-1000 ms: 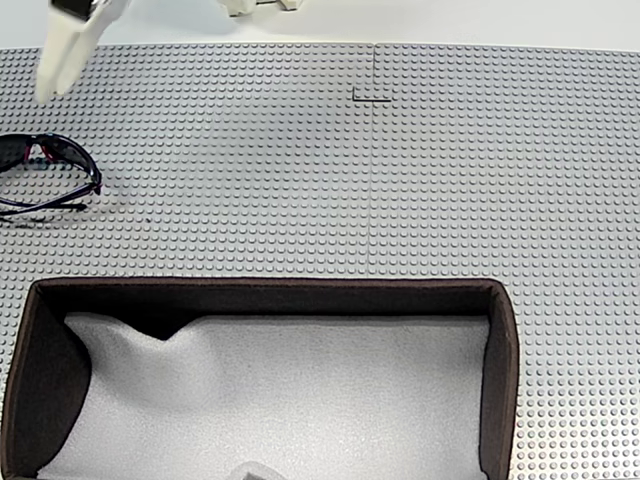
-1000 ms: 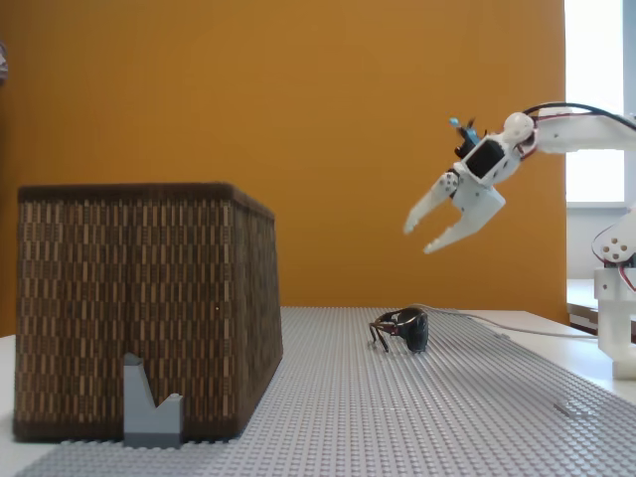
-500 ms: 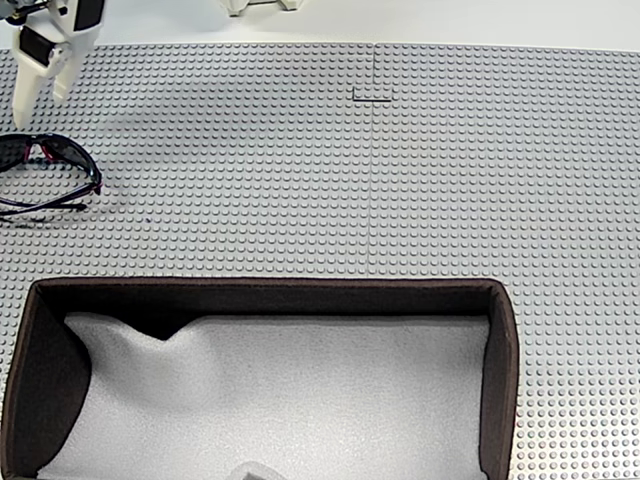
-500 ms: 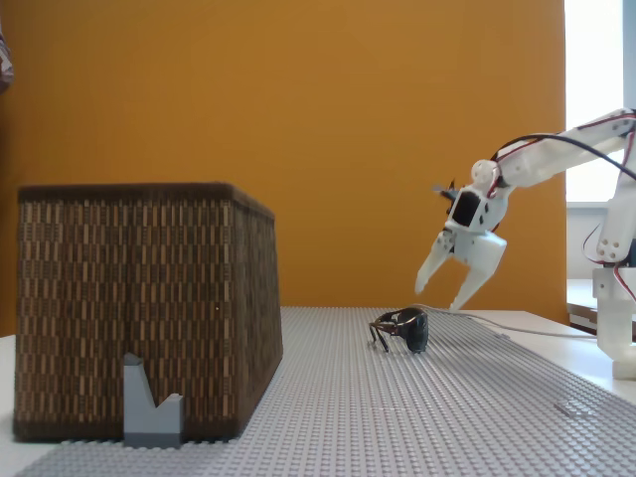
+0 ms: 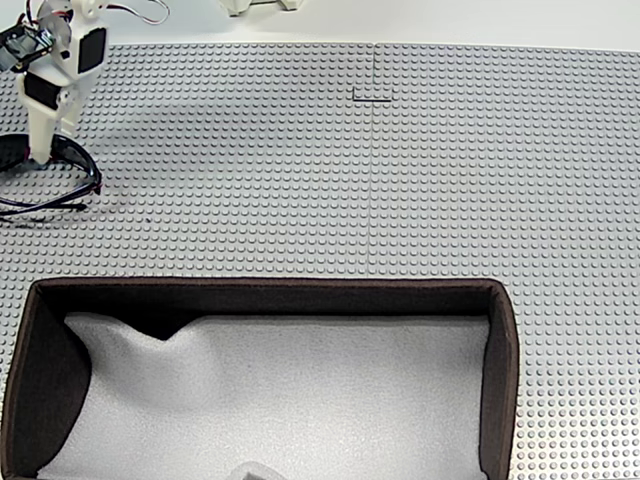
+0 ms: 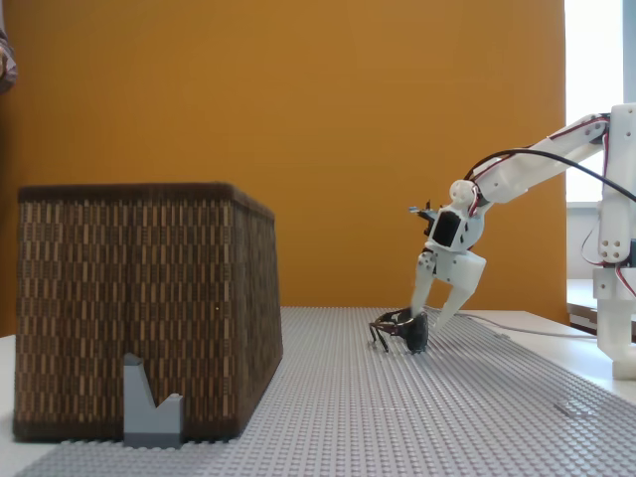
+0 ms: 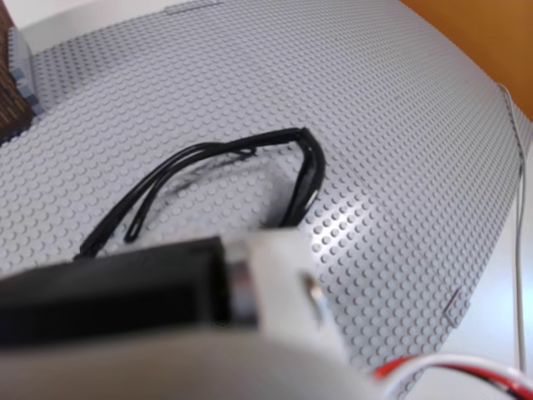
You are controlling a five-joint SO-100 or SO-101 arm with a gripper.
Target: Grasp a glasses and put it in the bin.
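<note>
**Inspector A:** Surface: grey studded baseplate (image 5: 400, 180) on the bench, orange wall (image 6: 298, 119) behind. State of the end effector (image 6: 427, 316)?

**Inspector B:** White, fingers parted, tips down at the glasses (image 6: 402, 329), one either side of the frame. Contact cannot be confirmed.

**Inspector A:** Location of the glasses?

**Inspector B:** On the baseplate at the left edge of a fixed view (image 5: 70, 180), arms folded, well apart from the bin (image 5: 500, 380), which stands open.
</note>
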